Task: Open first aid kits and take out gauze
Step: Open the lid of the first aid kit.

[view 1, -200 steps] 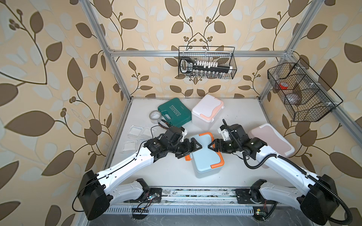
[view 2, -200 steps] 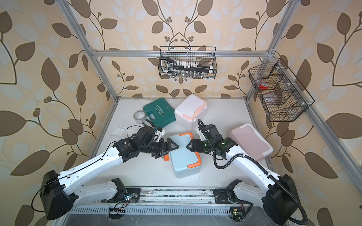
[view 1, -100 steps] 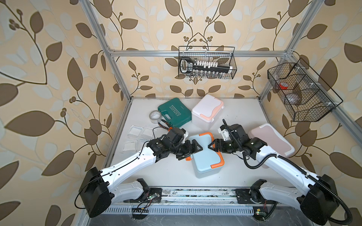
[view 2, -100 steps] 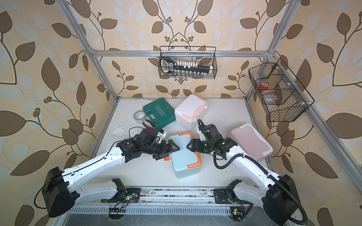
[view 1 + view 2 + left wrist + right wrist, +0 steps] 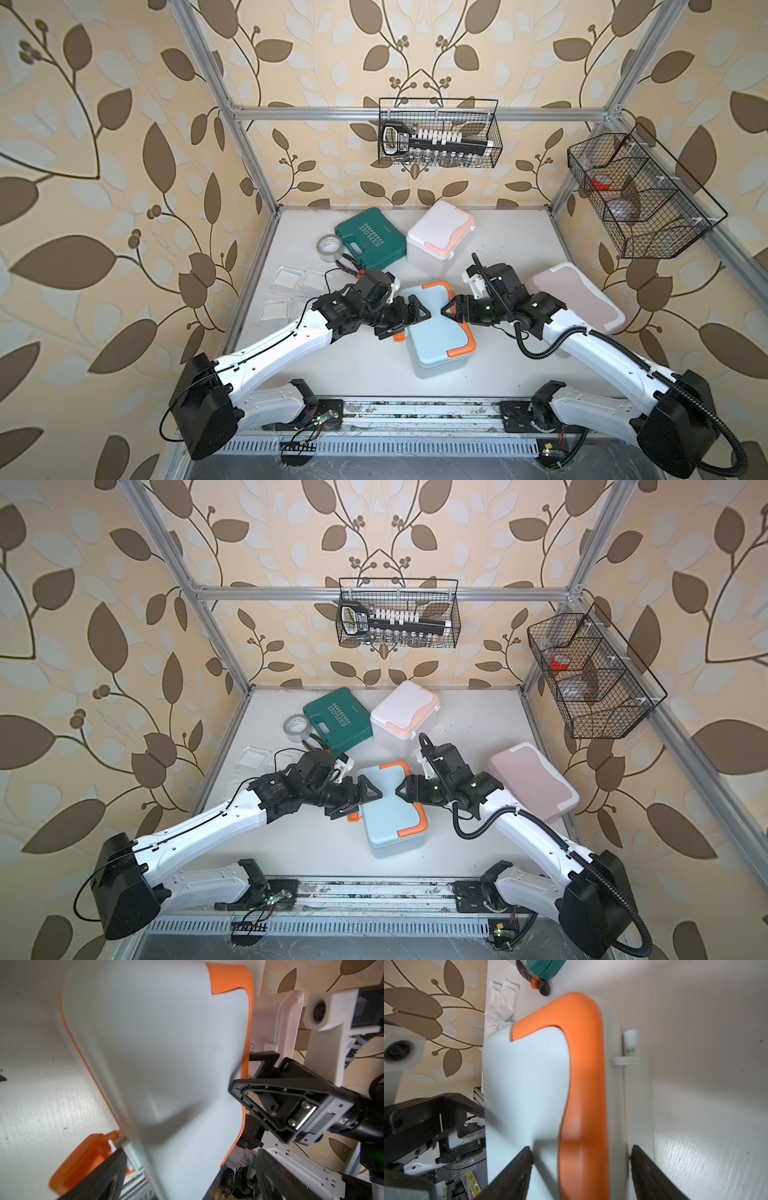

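The light blue first aid kit with orange trim lies closed mid-table. My left gripper stands open astride its left edge, one finger by the orange latch, the other clear of the lid. My right gripper is partly open astride the kit's opposite edge, its fingers at lid and side. The white and peach first aid kit and the pink one are closed. Three gauze packets lie flat near the left wall.
A dark green case, a grey tape roll and orange-handled pliers sit at the back left, just behind my left wrist. Wire baskets hang on the back wall and the right wall.
My left wrist has edged a little to the right, toward the blue kit. The right arm and the kit have stayed put.
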You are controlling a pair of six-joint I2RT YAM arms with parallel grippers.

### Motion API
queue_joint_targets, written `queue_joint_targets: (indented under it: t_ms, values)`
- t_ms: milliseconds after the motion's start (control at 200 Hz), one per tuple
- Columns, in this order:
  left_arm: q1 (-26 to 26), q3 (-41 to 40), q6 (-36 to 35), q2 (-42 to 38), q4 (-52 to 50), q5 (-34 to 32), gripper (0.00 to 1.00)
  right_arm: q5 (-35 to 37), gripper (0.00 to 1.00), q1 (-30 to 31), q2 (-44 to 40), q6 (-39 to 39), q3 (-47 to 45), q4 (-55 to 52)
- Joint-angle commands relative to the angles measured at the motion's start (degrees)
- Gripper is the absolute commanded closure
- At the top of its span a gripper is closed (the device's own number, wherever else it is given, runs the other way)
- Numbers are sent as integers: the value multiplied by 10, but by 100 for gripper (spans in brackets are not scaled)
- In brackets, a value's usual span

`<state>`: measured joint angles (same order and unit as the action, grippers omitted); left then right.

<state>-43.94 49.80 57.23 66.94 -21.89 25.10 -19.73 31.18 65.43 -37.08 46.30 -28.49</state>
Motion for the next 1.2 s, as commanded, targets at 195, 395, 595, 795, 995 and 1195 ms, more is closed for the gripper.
queue_joint_targets:
  t_ms: [195, 395, 595, 795, 995, 1195]
  values:
    - [-9, 8, 11, 0, 61, 14, 3, -23, 27, 14, 12, -5, -10, 1]
    - [8, 11, 15, -28, 65, 12, 1, -46, 27, 47, 25, -42, -10, 48]
    - [52, -1, 41, -57, 110, 61, 1, -38, 27, 83, 55, -80, 2, 93]
    - [67, 6, 56, -77, 127, 82, 1, -5, 22, 94, 53, -62, 43, 52]
    - [72, 17, 61, -88, 123, 83, 1, 7, 13, 92, 42, -51, 54, 33]
    - [71, 27, 63, -84, 122, 81, 1, 6, 3, 86, 21, -42, 59, 14]
